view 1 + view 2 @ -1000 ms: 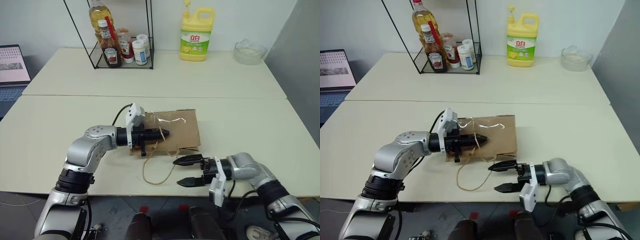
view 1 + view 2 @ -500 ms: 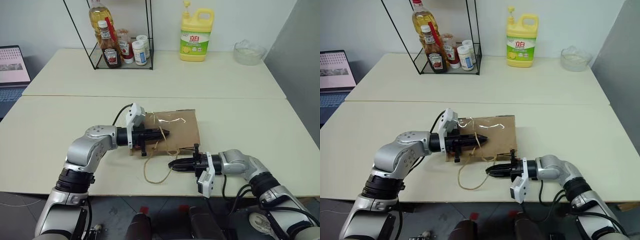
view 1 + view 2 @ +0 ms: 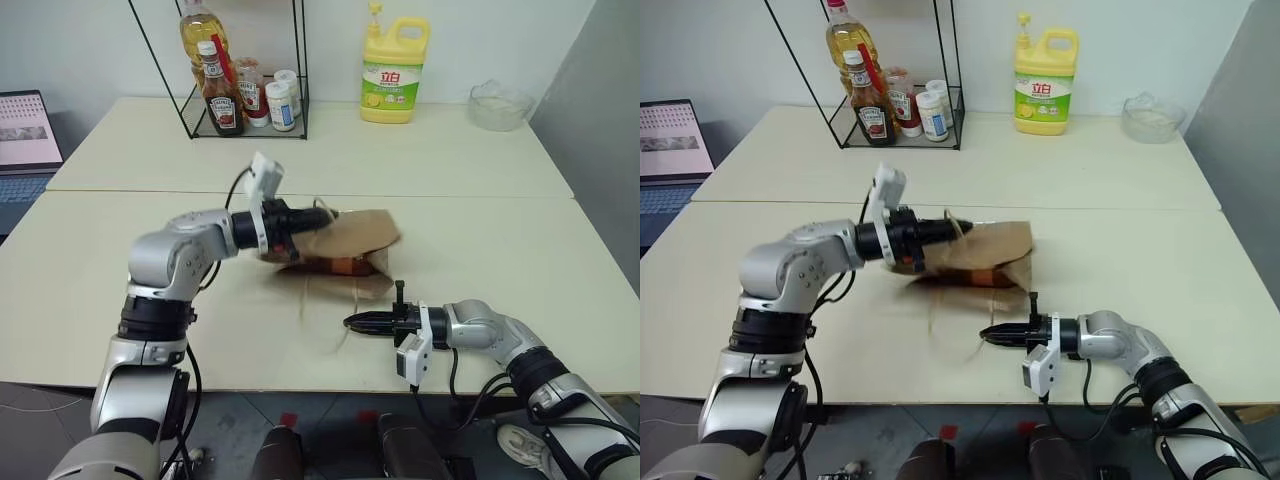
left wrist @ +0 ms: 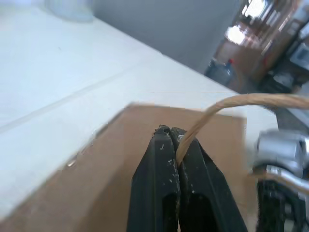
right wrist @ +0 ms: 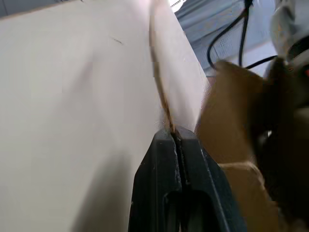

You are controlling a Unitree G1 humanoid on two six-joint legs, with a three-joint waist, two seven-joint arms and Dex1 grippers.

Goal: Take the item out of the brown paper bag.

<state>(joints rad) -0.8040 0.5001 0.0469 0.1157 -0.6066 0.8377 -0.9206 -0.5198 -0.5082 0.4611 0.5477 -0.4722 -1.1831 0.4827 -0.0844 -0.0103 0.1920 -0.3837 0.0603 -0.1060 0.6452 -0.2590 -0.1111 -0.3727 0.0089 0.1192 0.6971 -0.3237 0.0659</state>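
Chinese characters "立白" on the yellow detergent jug's (image 3: 393, 72) green label.

Bag mid-table, clutter along the back.
Brown paper bag (image 3: 345, 245) on the table (image 3: 500, 250); wire rack (image 3: 235, 75) behind left, detergent jug (image 3: 392, 70) behind, bowl (image 3: 498, 103) back right.

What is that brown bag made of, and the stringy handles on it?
The brown bag looks like matte kraft paper: dull, creased, and it folds stiffly where it is lifted. The handle looks like twisted tan paper cord, thin and ropey, though it may be some other fibre.
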